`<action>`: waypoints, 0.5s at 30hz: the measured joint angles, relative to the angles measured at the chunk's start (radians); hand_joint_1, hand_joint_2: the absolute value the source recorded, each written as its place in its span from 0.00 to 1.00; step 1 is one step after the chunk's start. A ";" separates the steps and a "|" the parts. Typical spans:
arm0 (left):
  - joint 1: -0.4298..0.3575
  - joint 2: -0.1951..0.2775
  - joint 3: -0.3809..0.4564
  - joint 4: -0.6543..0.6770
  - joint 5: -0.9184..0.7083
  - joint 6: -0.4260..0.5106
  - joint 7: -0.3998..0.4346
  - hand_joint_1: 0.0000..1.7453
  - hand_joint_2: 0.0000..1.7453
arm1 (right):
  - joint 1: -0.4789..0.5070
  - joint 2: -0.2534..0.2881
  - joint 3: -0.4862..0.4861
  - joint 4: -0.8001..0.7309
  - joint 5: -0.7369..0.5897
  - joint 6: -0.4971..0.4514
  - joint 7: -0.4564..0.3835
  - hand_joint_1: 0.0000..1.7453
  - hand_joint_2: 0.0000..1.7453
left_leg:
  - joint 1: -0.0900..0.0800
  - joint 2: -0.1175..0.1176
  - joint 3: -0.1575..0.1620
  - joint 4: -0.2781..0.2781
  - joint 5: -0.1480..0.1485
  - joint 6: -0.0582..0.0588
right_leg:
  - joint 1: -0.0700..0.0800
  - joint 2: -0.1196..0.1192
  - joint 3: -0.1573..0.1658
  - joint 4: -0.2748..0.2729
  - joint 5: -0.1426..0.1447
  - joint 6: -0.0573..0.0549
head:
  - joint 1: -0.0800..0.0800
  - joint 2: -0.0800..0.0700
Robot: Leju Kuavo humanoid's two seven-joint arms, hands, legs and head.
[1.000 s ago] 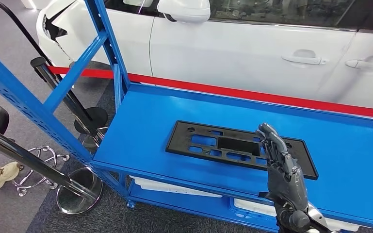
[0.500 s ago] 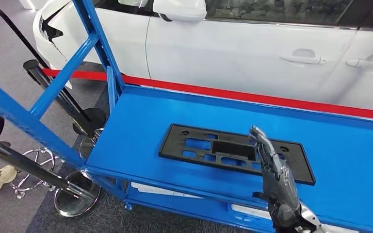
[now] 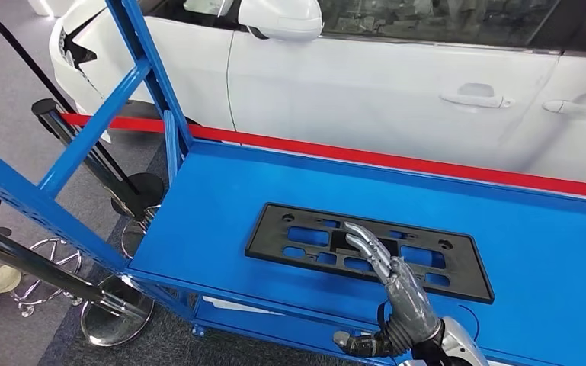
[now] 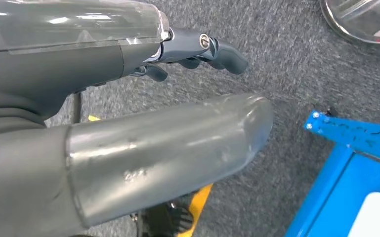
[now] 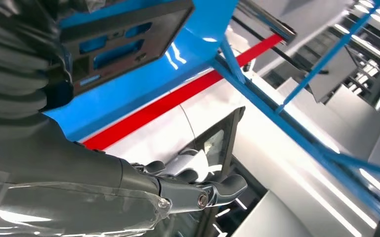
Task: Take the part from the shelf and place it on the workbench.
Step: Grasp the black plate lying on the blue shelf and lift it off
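From the head view we see the part (image 3: 369,249) lying flat on the shelf (image 3: 213,198), long axis crosswise, directly ahead of our right hand (image 3: 389,278), whose spread, empty fingers reach over its near edge. At the left wrist, the left hand (image 4: 197,49) hangs open and empty above the floor.

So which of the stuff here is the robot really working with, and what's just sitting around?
For the job:
black plastic part
blue shelf it lies on
right hand, open above the part

Just around:
white car
red strip
chrome stool bases
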 joint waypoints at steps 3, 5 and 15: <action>0.000 -0.007 0.003 0.000 -0.007 -0.003 0.001 0.00 0.00 | -0.006 -0.019 0.017 0.013 0.058 -0.023 0.013 0.00 1.00 | 0.005 0.001 0.001 0.000 -0.005 -0.008 | -0.006 0.000 -0.092 0.193 -0.093 0.012 | 0.000 0.000; 0.001 -0.011 0.004 0.000 -0.009 -0.005 0.001 0.00 0.00 | -0.005 -0.026 0.029 0.021 0.101 -0.044 0.016 0.00 1.00 | 0.007 0.001 0.001 0.011 -0.013 -0.015 | -0.011 -0.001 -0.114 0.230 -0.084 0.022 | 0.000 0.000; -0.002 -0.014 0.017 0.000 -0.016 -0.007 0.000 0.00 0.00 | -0.004 -0.037 0.062 0.039 0.199 -0.094 0.044 0.00 1.00 | 0.013 -0.002 -0.026 0.109 -0.085 -0.065 | -0.026 -0.004 -0.001 -0.026 0.037 0.000 | 0.000 0.000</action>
